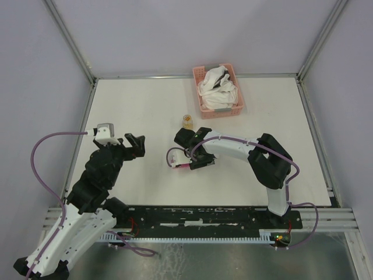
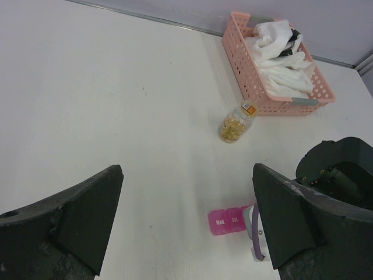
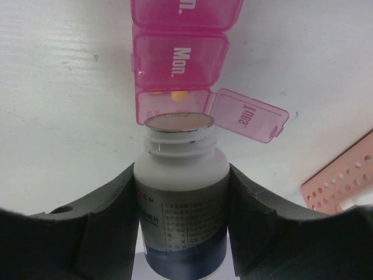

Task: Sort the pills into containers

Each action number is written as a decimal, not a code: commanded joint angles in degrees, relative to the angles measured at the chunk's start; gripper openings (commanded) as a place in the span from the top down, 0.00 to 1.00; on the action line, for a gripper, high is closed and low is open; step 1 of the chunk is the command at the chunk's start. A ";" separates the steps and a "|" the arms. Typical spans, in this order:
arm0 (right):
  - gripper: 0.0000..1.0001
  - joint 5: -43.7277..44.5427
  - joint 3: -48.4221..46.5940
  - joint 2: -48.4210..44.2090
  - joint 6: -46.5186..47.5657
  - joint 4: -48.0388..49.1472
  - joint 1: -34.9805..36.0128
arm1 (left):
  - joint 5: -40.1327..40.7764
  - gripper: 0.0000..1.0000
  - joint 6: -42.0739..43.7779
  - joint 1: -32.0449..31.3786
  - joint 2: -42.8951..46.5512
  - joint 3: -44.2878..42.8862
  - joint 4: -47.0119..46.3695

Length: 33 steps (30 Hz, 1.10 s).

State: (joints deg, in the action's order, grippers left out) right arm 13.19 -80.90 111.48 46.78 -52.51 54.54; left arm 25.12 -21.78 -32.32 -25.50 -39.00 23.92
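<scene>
The right end effector is clamped around a white pill bottle. The bottle's mouth sits right at the one open compartment of the pink pill box, and a few orange pills lie inside. The pill box lies flat on the table near the middle. Its long row runs straight away from the bottle's mouth, and the bottle lines up with it. The open lid sticks out to one side. That hole is small, so a big tip could send pills bouncing onto the table. A bump from the bottle could also shove the light box away. The left end effector hangs wide open, holding nothing.
</scene>
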 commanded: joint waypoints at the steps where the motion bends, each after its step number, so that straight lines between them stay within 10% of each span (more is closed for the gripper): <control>1: 0.99 -0.46 -1.32 -0.10 -0.35 0.04 0.16 | -0.41 0.01 2.18 0.35 -0.04 -0.03 -1.86; 33: 0.99 -13.50 3.75 -7.49 -0.42 4.86 -6.14 | -0.16 0.01 2.09 0.55 -0.39 0.06 -2.03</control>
State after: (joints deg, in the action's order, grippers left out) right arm 3.62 -77.76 107.98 46.54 -49.71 49.67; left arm 25.12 -21.78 -32.21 -25.50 -38.98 23.90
